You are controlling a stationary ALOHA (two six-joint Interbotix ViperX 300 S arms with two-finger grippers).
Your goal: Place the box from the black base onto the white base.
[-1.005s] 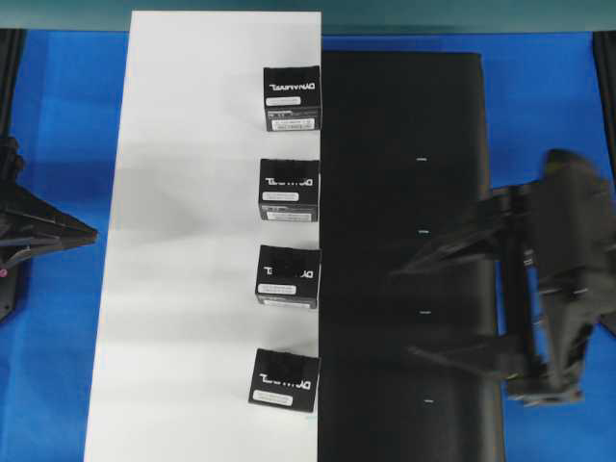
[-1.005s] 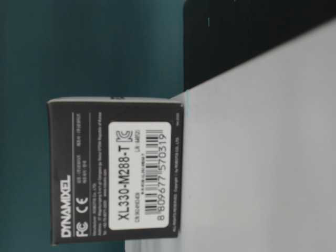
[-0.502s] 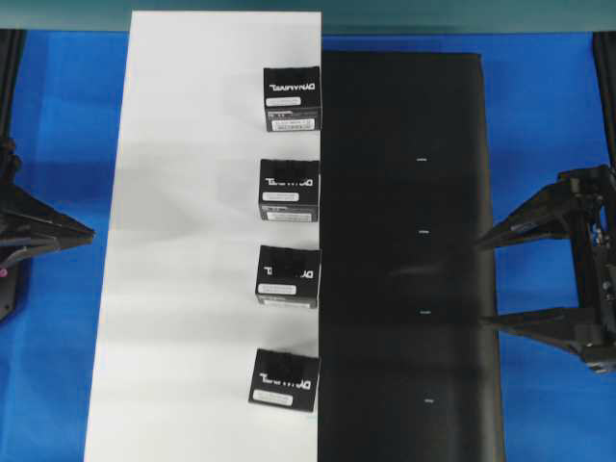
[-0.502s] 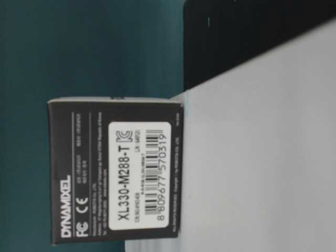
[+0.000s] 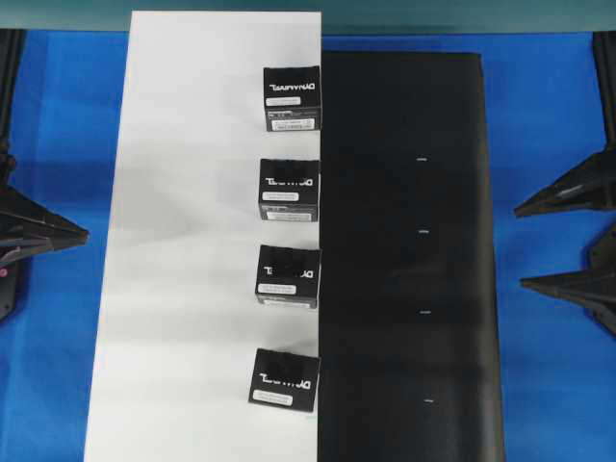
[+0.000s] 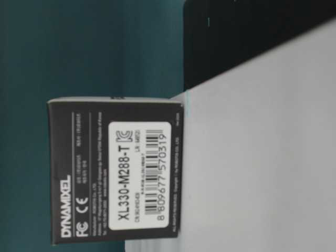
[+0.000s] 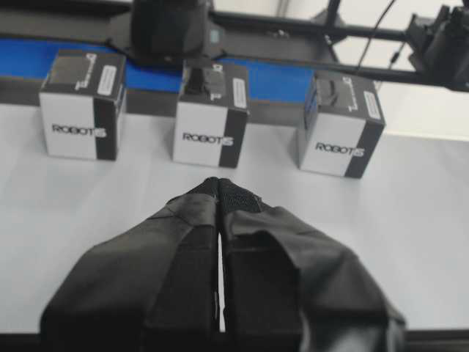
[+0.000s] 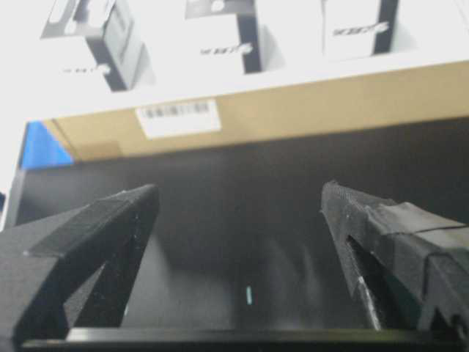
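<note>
Several black DYNAMIXEL boxes stand in a column along the right edge of the white base (image 5: 192, 241); the nearest is box (image 5: 285, 379), the farthest box (image 5: 292, 98). No box is on the black base (image 5: 404, 192), which shows only small white ticks. My left gripper (image 5: 85, 234) is shut and empty, over the blue table left of the white base. In the left wrist view it (image 7: 220, 183) points at the middle box (image 7: 211, 114). My right gripper (image 5: 520, 245) stands wide open and empty just off the black base's right edge, seen over the black base (image 8: 242, 169) as gripper (image 8: 240, 194).
Blue table (image 5: 549, 115) surrounds both sheets. Black frame rails (image 5: 12, 67) run along the far left and right corners. The table-level view is filled by one box (image 6: 115, 170) at the white base's (image 6: 262, 157) edge, against a teal backdrop (image 6: 79, 47).
My right gripper has drawn back rightward off the black base to the table's right edge, still open. The boxes have not moved, and the left gripper has barely shifted.
</note>
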